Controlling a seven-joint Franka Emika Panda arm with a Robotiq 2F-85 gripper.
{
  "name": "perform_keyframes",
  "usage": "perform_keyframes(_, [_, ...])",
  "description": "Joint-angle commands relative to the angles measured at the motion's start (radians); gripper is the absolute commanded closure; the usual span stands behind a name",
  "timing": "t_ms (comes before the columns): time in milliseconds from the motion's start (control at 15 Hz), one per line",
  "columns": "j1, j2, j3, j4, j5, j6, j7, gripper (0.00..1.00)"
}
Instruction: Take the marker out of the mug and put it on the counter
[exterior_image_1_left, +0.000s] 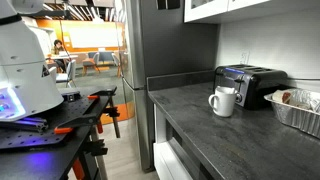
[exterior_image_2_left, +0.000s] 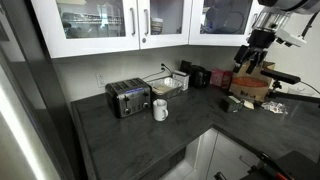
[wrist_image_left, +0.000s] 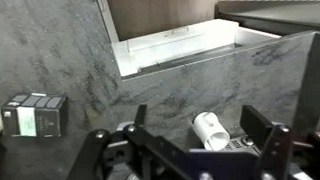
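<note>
While the fingers (wrist_image_left: 258, 126) hang wide apart and empty, the mug (wrist_image_left: 210, 130) sits on the counter (wrist_image_left: 60, 50) below them

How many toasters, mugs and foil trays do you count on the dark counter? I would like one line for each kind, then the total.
Toaster: 1
Mug: 1
Foil tray: 1
Total: 3

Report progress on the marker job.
Nothing looks done: no marker shows on the counter. In hand: the end effector hangs open and empty above the mug beside the toaster. Left: descend, grasp the marker, lift it out, lay it down.
</note>
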Motion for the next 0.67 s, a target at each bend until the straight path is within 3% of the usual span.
perform_keyframes(0, [-0.037, 0.006, 0.037, 0.002, 0.017, -0.004, -0.012, 0.00])
perform_keyframes(333, [-0.035, 0.021, 0.046, 0.007, 0.019, 0.009, -0.001, 0.00])
perform_keyframes(467, [-0.026, 0.053, 0.072, 0.008, 0.042, 0.075, 0.035, 0.00])
perform_keyframes(600, [0.013, 0.093, 0.084, 0.018, 0.133, 0.160, 0.007, 0.00])
